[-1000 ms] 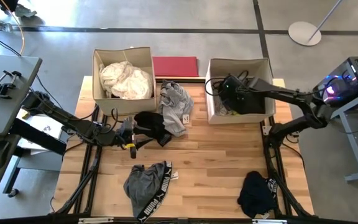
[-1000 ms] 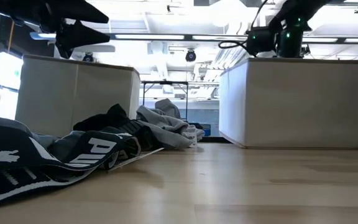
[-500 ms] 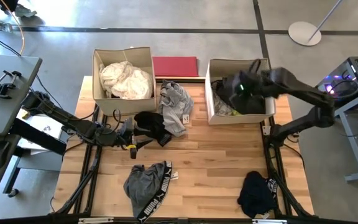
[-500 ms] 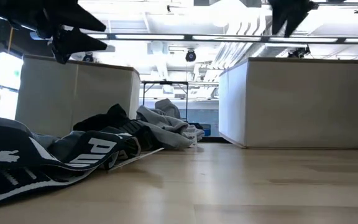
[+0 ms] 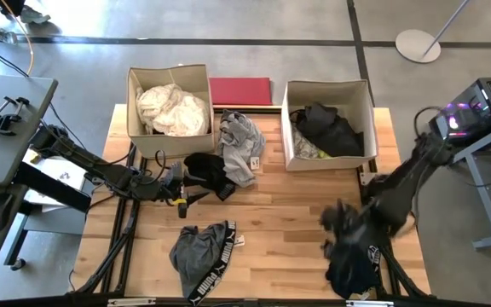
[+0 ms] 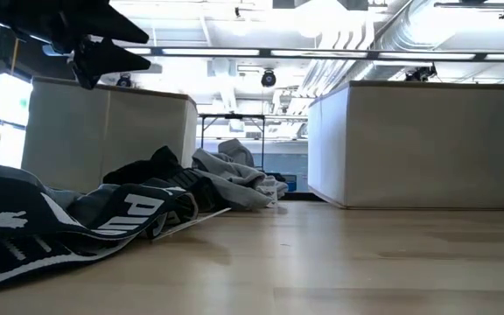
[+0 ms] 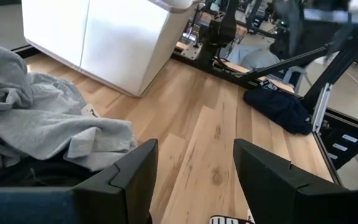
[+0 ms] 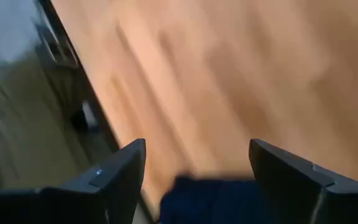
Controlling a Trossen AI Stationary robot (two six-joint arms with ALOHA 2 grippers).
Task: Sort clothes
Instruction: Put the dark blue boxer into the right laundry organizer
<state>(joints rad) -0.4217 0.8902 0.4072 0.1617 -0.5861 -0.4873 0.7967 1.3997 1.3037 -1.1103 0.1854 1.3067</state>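
Note:
My left gripper (image 5: 184,182) hovers open at the table's left, beside a black garment (image 5: 207,170) that lies against a grey garment (image 5: 241,145). Nothing is between its fingers (image 7: 194,149). My right gripper (image 5: 337,223) is open over the near right of the table, well above a dark navy garment (image 5: 352,266) lying flat on the wood, also seen at the edge of the right wrist view (image 8: 216,199). A grey garment with a PUMA waistband (image 5: 201,256) lies near the front edge. Cream-white clothes (image 5: 173,107) fill the left box. A black garment (image 5: 326,128) lies in the right box.
Two tan cardboard boxes stand at the far side, the left box (image 5: 133,89) and the right box (image 5: 285,128), with a flat red board (image 5: 240,90) between them. Bare wood (image 5: 288,213) lies mid-table. A desk (image 5: 7,111) stands to the left, equipment (image 5: 484,102) to the right.
My right gripper has risen out of the right box, leaving the black garment inside, and swung fast toward the table's near edge, to well above the dark navy garment. My left gripper has kept still.

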